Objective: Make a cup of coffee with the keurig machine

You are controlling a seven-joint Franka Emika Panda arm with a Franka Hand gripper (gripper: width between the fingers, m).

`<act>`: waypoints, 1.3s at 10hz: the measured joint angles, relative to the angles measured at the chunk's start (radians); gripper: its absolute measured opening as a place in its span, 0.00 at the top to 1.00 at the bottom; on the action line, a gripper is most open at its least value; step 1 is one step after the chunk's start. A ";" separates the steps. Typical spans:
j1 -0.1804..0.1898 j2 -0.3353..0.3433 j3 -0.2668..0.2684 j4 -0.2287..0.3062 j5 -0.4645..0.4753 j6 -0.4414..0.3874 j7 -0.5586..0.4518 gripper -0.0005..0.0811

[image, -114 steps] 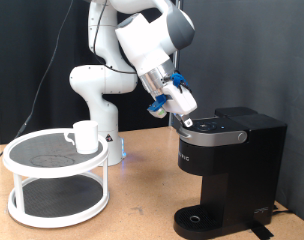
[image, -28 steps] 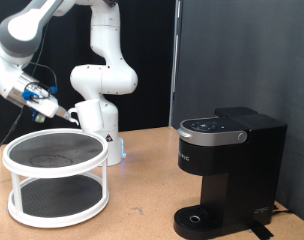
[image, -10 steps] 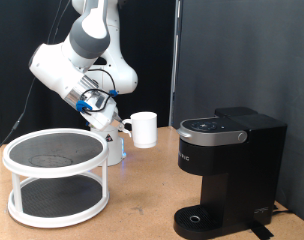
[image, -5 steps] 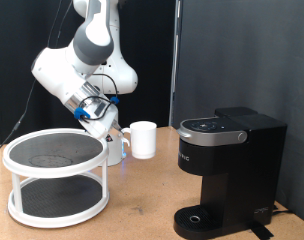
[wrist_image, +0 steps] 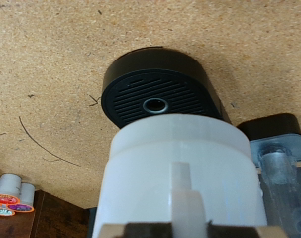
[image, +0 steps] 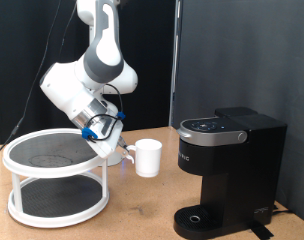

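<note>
A Panda arm's hand (image: 120, 150) grips the cup (image: 146, 157) by its side handle, carrying it upright in the air above the counter (image: 142, 215), between the white two-tier stand (image: 54, 180) at the exterior view's left and the keurig machine (image: 230, 170) at the right. The cup hangs just left of the machine's front face and well above its round drip tray (image: 199, 220), which lies lower and to the right of the hand. The machine's lid is down. Both tiers of the stand appear bare. In the wrist view the cup (wrist_image: 180, 178) fills the foreground, with the drip tray (wrist_image: 160, 94) showing just beyond its base; whether anything is inside the cup cannot be told. A few pods with colourful lids (wrist_image: 6, 195) sit at the edge of that view.
</note>
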 joint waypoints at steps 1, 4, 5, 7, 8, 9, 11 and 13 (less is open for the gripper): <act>0.005 0.023 0.006 0.012 0.016 0.008 -0.011 0.99; 0.015 0.082 0.029 0.044 0.047 0.035 -0.038 0.99; 0.018 0.098 0.040 0.051 0.062 0.043 -0.055 0.99; 0.026 0.122 0.060 0.057 0.086 0.064 -0.082 0.99; 0.029 0.132 0.069 0.057 0.094 0.075 -0.097 0.99; 0.032 0.141 0.076 0.055 0.109 0.082 -0.121 0.99; 0.032 0.146 0.082 0.046 0.143 0.088 -0.176 0.99; 0.032 0.152 0.084 0.040 0.159 0.095 -0.200 0.99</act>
